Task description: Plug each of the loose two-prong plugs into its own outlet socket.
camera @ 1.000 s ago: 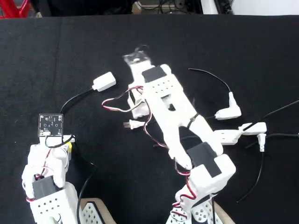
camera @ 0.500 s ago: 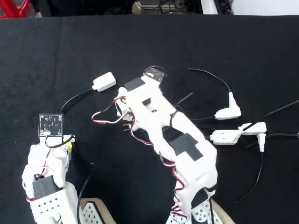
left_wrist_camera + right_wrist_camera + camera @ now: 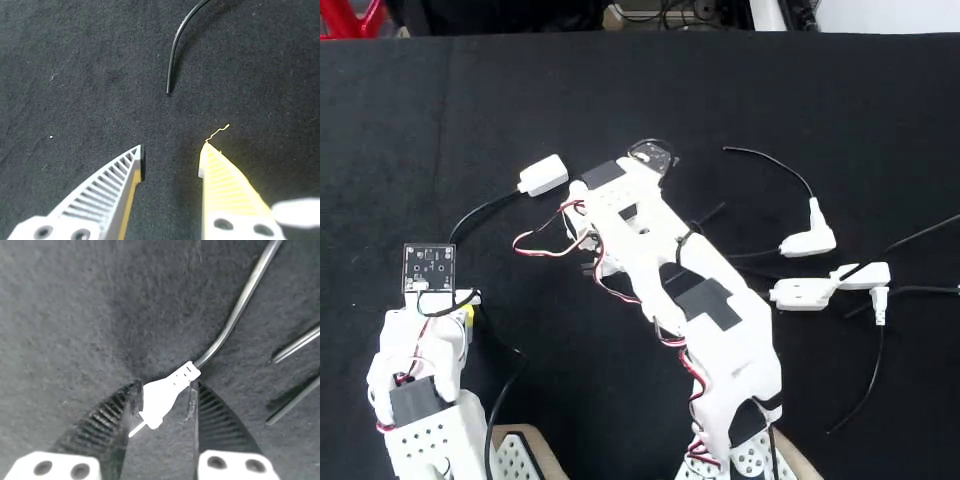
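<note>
**Reader:** What is sitting at the left of the table?

**Describer:** At 7 o'clock on the black table (image 3: 840,110), the left arm is waiting folded. The left gripper (image 3: 172,150) is hanging over bare cloth with its fingers spread wide, gripping nothing. A loose black cable end (image 3: 167,90) is lying just ahead of it. It is probably parked there to leave the middle free.

**Reader:** And toward the middle?

**Describer:** A white socket block (image 3: 543,174) is lying at 10 o'clock from centre on a black lead. The right arm is stretching from 6 o'clock to the centre. The right gripper (image 3: 165,387) is sitting down at the cloth, and its fingers are standing open on both sides of the plug (image 3: 161,399). Gripping across the body likely keeps the prongs free for pushing in.

**Reader:** What is the plug looking like?

**Describer:** It is small, white and flat, and it is lying just left of centre, toward 9 o'clock. A thin metal prong is pointing back toward the wrist, and a dark cord (image 3: 235,325) is running off the other end.

**Reader:** And on the right?

**Describer:** At 3 o'clock, more white connectors (image 3: 807,240) are lying among black leads, well apart from the gripper.
</note>
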Robot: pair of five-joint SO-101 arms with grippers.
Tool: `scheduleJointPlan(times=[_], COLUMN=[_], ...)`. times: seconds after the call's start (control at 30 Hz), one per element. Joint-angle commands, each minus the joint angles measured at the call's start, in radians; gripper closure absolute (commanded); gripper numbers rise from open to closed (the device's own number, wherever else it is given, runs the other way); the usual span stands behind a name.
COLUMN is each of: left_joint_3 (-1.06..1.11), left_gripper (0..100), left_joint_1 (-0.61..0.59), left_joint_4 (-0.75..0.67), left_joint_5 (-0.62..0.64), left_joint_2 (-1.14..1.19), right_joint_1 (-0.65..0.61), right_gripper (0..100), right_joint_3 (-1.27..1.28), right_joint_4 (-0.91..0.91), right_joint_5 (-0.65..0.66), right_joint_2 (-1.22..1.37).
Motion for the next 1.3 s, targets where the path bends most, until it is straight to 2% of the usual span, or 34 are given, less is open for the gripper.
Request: scheduleJointPlan(times=[0.0,0.13,0.3,0.43,0.6,0.73,0.9,0.97,1.03,1.17,1.27], left_joint_3=[0.019,0.019,0.019,0.019,0.019,0.019,0.019,0.019,0.019,0.019,0.019], left_gripper=[81,81,81,81,81,81,81,81,81,81,81], left_joint_1=[0.004,0.004,0.004,0.004,0.004,0.004,0.004,0.004,0.004,0.004,0.004], left_joint_4=[-0.012,-0.012,-0.012,-0.012,-0.012,-0.012,-0.012,-0.012,-0.012,-0.012,-0.012], left_joint_5=[-0.011,-0.011,-0.011,-0.011,-0.011,-0.011,-0.011,-0.011,-0.011,-0.011,-0.011], left_joint_2=[-0.003,-0.003,-0.003,-0.003,-0.003,-0.003,-0.003,-0.003,-0.003,-0.003,-0.003], right_joint_1=[-0.008,-0.006,-0.006,-0.006,-0.005,-0.003,0.064,0.098,0.117,0.120,0.120], right_gripper=[85.8,97.7,98.6,98.6,98.6,98.6,98.7,98.7,98.7,98.6,98.3], right_joint_3=[0.004,0.004,0.001,-0.073,-0.183,-0.196,-0.197,-0.197,-0.197,-0.199,-0.206], right_joint_4=[-0.003,-0.003,0.018,0.140,0.344,0.428,0.371,0.313,0.281,0.279,0.361], right_joint_5=[-0.006,0.006,0.089,0.183,0.407,0.701,1.151,1.281,1.338,1.343,1.336], right_joint_2=[0.035,0.035,0.033,0.035,0.039,0.039,0.039,0.036,0.036,0.033,0.036])
